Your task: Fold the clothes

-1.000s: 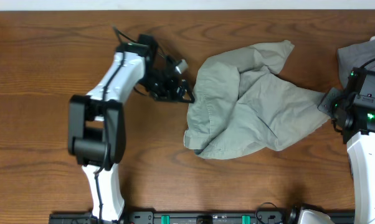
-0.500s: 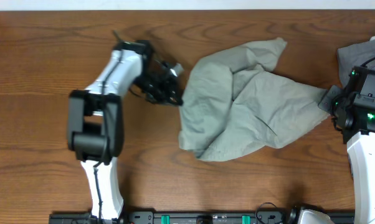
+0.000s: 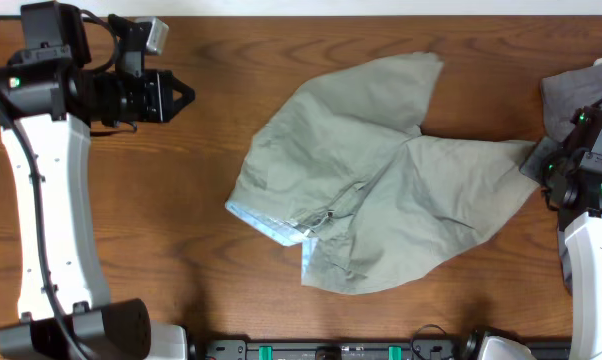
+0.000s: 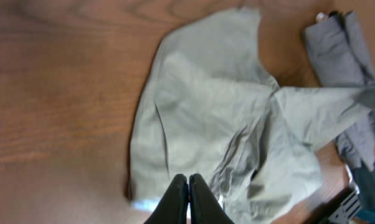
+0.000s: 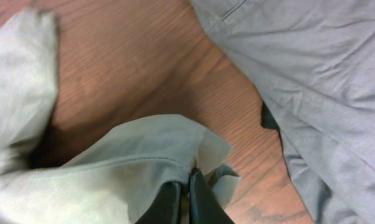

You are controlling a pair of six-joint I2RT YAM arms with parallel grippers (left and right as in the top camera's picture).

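The wooden counter (image 3: 161,250) is carrying the shorts (image 3: 381,200), lying rumpled and wholly unfolded. My right end effector (image 5: 187,186) is pinching what seems a leg hem, and my left end effector (image 4: 187,186) is hovering pressed together, empty.

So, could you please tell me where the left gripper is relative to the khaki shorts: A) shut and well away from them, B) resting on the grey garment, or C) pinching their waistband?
A: in the overhead view the left gripper is shut and empty, well apart from the shorts; only the right gripper pinches an edge of them.
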